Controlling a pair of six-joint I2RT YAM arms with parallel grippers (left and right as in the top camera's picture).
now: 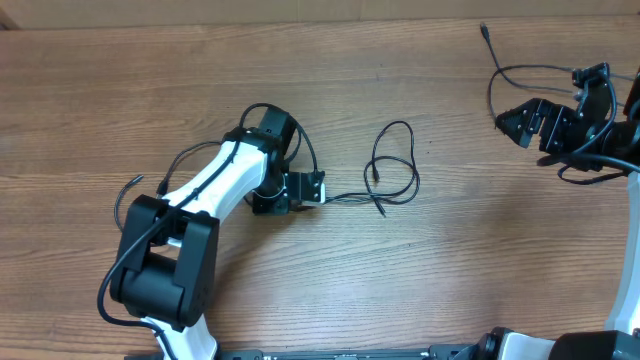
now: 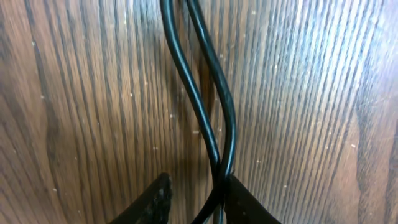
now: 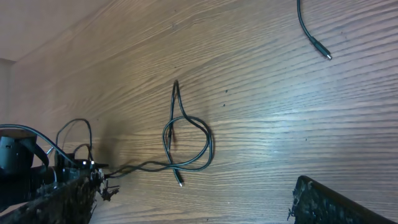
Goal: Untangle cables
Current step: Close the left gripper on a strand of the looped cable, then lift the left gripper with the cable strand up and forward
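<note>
Near the middle of the bench point(image 1: 200, 80) the left claw point(image 1: 320, 190) sits low, part open, with two strands of the cables point(image 2: 229, 112) passing between its fingers and touching one, their loose loop lying just right; the right claw point(image 1: 512, 125), far right, gapes wide, holding nothing.

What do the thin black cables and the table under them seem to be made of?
The cables: probably rubber or plastic sheathing, smooth and slightly glossy, with a soft highlight along each strand. The table: wood or wood-look laminate, matte brown, with clear grain lines; I cannot tell which.
</note>
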